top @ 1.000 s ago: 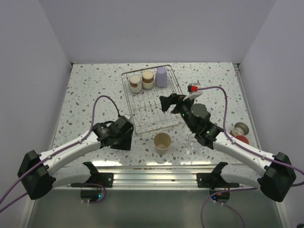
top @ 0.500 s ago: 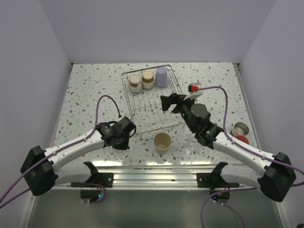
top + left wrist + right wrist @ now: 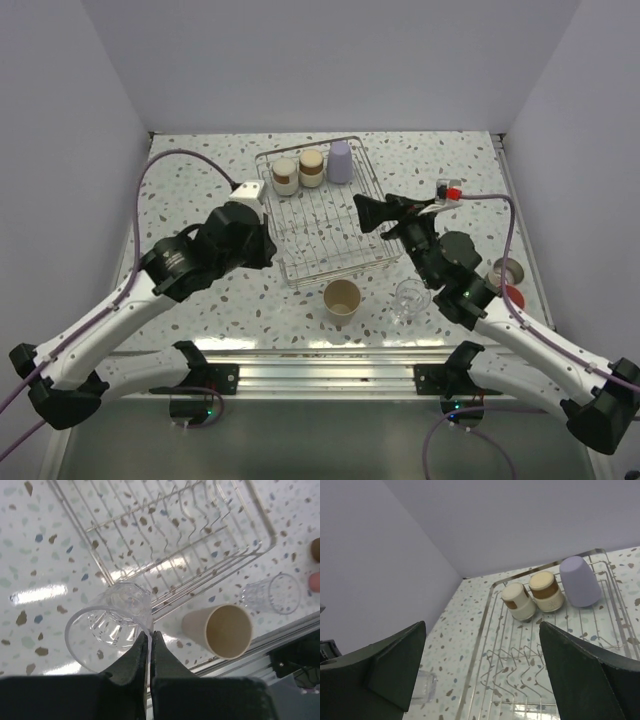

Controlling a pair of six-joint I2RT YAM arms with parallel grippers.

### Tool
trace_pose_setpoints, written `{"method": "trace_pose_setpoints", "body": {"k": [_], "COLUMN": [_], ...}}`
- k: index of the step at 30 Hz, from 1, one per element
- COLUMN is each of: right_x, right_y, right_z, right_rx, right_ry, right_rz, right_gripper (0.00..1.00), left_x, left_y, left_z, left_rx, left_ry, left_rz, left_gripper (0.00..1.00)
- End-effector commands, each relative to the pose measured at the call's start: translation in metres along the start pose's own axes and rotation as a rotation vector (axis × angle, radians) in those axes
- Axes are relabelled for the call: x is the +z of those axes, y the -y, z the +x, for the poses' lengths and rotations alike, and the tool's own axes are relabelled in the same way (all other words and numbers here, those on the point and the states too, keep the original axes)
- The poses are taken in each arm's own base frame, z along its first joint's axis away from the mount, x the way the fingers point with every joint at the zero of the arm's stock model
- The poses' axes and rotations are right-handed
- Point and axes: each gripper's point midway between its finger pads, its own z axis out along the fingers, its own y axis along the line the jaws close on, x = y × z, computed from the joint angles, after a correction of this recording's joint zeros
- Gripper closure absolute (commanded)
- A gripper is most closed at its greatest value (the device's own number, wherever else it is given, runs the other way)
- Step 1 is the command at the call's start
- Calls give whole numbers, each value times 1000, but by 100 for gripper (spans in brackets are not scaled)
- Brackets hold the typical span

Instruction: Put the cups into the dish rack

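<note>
The left fingers pinch the rim of a clear glass cup, which hangs just beside the dish rack (right fingers spread wide). I would carry it gently over the rack's wall, because this grip is thin.

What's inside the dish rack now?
Three cups at the far end: two cream, tan-banded cups and a lavender cup. Elsewhere the dish rack is bare wire; under the cups is hidden.

A speckled white terrazzo tabletop is boxed by plain pale grey walls at 9, 12 and 3 o'clock, an aluminium rail running along its 6 o'clock edge.
</note>
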Motion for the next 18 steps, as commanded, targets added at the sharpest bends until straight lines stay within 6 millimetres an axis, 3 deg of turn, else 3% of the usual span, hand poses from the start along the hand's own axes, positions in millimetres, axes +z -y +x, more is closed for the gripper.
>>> {"method": "trace_pose_setpoints", "body": {"k": [1,2,3,5,6,7,8,9,10,11,12,17,18], "right_x": [-8,-10,-10,-6,-1,2,8,11,13,25,26,48,56], "right_y": [-23,-35,-43,-66,-68,-77,-79,-81,-84,-81,-84,-89,-87], "right_z": [-14,-14,-18,-23,-31,-44,-42,-54,-60,-54,-69,-70,-63], "right_rx": [179,211,245,327,346,373,433,464,504,605,639,940,971], "right_ry": [27,13,12,-43,-40,-30,-53,-37,-37,-72,-44,-66,-64], "right_rz": [-99,-153,-192,-274,-287,-320,-332,-376,-410,-404,-477,-639,-682], "right_gripper": [2,2,2,2,2,2,2,2,2,2,2,2,2], "left_x": [-33,-38,-58,-63,-86,-86,-94,-111,-112,-115,-133,-126,-135], "left_y": [25,31,46,50,58,62,66,71,72,73,76,81,84], "left_z": [-57,-65,-87,-93,-111,-110,-113,-125,-125,-128,-139,-139,-143], "left_rx": [34,35,39,27,8,17,24,12,15,16,-3,-18,-30], "left_ry": [250,298,418,496,603,625,658,739,759,786,869,929,979], "left_rz": [160,203,303,353,430,462,502,552,565,582,626,671,713], "left_gripper": [100,100,100,100,100,100,100,100,100,100,100,100,100]}}
